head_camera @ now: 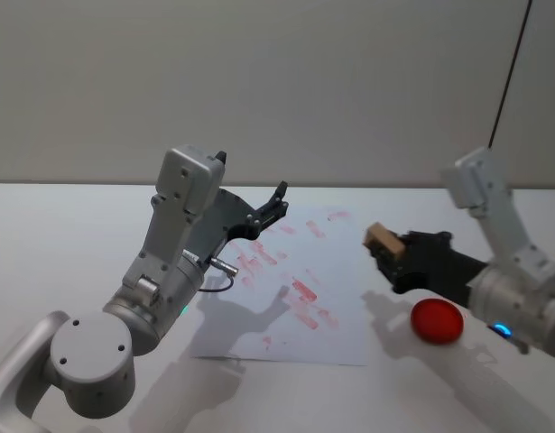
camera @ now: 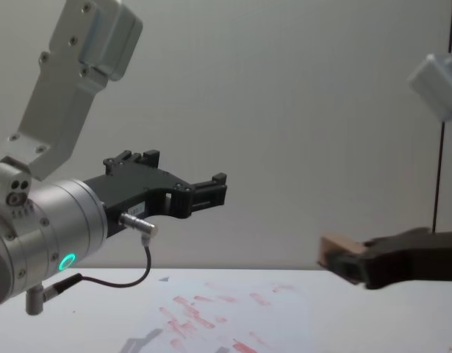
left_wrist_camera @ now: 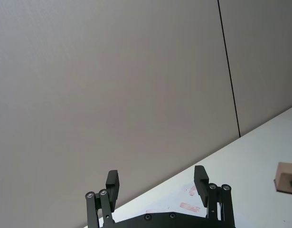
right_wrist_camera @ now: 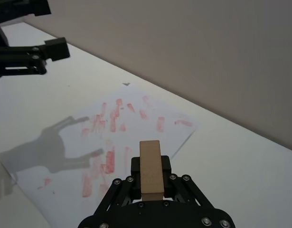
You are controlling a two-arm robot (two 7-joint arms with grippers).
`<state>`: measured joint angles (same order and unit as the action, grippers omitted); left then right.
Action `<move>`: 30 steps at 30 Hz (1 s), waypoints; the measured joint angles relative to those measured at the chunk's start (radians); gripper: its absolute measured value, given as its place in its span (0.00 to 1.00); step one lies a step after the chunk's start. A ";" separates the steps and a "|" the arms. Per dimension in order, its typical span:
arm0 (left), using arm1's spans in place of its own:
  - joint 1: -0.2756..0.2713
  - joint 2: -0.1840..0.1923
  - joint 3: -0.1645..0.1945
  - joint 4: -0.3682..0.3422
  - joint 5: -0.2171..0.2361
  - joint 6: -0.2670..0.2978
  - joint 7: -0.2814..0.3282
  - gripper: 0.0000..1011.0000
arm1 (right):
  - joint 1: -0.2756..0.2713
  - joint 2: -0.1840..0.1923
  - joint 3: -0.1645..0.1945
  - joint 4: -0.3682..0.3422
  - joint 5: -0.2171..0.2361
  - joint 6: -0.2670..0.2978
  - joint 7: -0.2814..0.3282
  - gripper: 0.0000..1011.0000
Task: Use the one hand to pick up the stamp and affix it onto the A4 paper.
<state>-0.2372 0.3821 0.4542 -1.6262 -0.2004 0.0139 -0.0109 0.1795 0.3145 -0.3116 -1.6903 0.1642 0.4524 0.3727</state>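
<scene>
Nearest to view was the left arm's grey elbow joint, its left gripper (head_camera: 279, 204) raised above the far left part of the paper (head_camera: 345, 262), fingers spread apart and holding nothing; it looked idle. The work was on the other side. The right gripper (head_camera: 392, 250) was clamped on the stamp (head_camera: 383, 238), a small pale wooden block, and held it in the air just off the paper's right edge, clear of the sheet. From the right wrist view the stamp (right_wrist_camera: 150, 167) stood pinched between the black fingers with the paper (right_wrist_camera: 176, 135) lying ahead and below, already dotted with red imprints. A red round pad (head_camera: 437, 321) sat on the table (head_camera: 69, 234) beside the right arm, off the sheet. I judged the pick-up done and the carry under way. The next move called for carrying the block away to the right of the paper, setting it down on the table and letting go.
</scene>
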 joint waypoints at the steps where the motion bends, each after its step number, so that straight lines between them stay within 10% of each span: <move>1: 0.000 0.000 0.000 0.000 0.000 0.000 0.000 0.99 | -0.009 0.011 0.008 -0.010 0.008 0.006 -0.007 0.22; 16: 0.000 0.000 0.000 0.000 0.000 0.000 0.000 0.99 | -0.133 0.124 0.073 -0.094 0.087 0.055 -0.095 0.22; 30: 0.000 0.000 0.000 0.000 0.000 0.000 0.000 0.99 | -0.149 0.141 0.079 -0.081 0.075 0.057 -0.098 0.22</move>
<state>-0.2372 0.3821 0.4542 -1.6262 -0.2004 0.0139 -0.0109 0.0303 0.4558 -0.2326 -1.7716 0.2389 0.5094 0.2750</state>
